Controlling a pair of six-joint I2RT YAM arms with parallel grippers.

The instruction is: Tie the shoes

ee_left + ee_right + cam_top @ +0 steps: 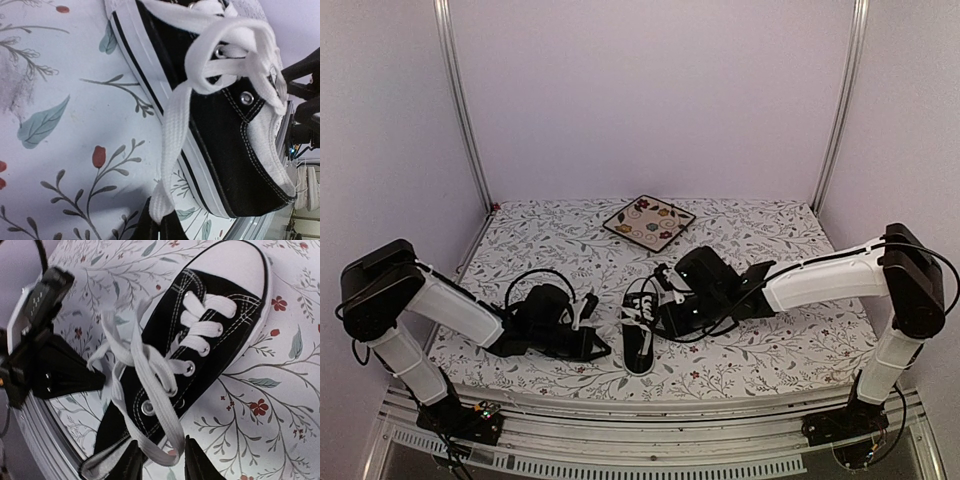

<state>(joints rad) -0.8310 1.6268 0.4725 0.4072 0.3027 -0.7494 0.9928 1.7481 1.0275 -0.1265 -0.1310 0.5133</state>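
White lace [172,145] is pinched in the left gripper [161,228]; the right gripper [161,460] stands parted astride a loop [165,410]. Close on one strand only, keeping tension gentle.

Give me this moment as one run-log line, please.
left gripper: shut on lace end | right gripper: open, lace strand between jaws | sneaker: upright on table, laces loose
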